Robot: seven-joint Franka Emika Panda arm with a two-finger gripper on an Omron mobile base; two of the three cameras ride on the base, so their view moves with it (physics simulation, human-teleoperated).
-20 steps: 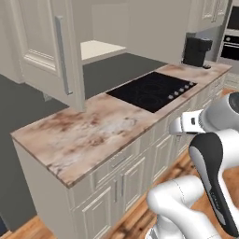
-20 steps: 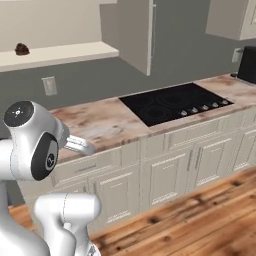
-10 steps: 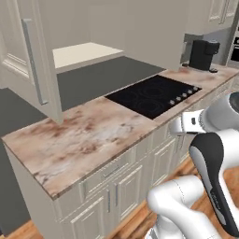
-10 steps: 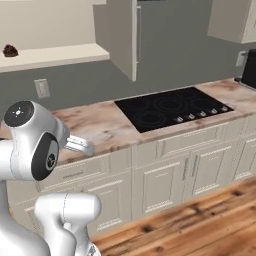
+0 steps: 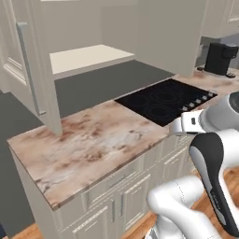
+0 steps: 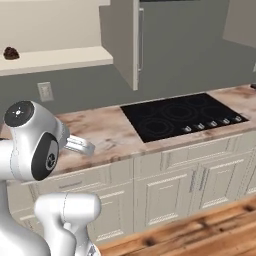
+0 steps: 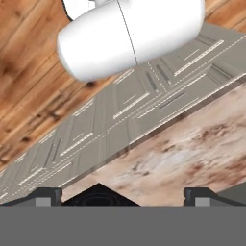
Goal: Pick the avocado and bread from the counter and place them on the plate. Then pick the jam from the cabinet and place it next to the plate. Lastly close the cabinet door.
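The cabinet [image 5: 88, 58] stands open above the counter [image 5: 93, 144]. Its cabinet door [image 5: 32, 74] swings out at the left, and in the right base view the door [image 6: 125, 40] is seen almost edge-on. A small dark brown thing [image 6: 11, 52] sits on the cabinet shelf, too small to tell whether it is the jam or the bread. The avocado and the plate are out of view. In the hand view my gripper [image 7: 124, 196] is open, its fingertips [image 7: 48, 194] wide apart with nothing between them, looking at the counter's front edge [image 7: 192, 139].
A black cooktop [image 5: 163, 100] is set into the counter right of the cabinet, with a dark coffee machine [image 5: 219, 58] beyond it. Cream drawers [image 6: 165, 185] run below the counter, over a wooden floor [image 6: 210, 235]. A wall socket [image 6: 45, 91] sits under the shelf.
The whole picture has shifted a little and the counter looks closer, so the base has moved. The arm keeps its folded pose and the gripper stays open.
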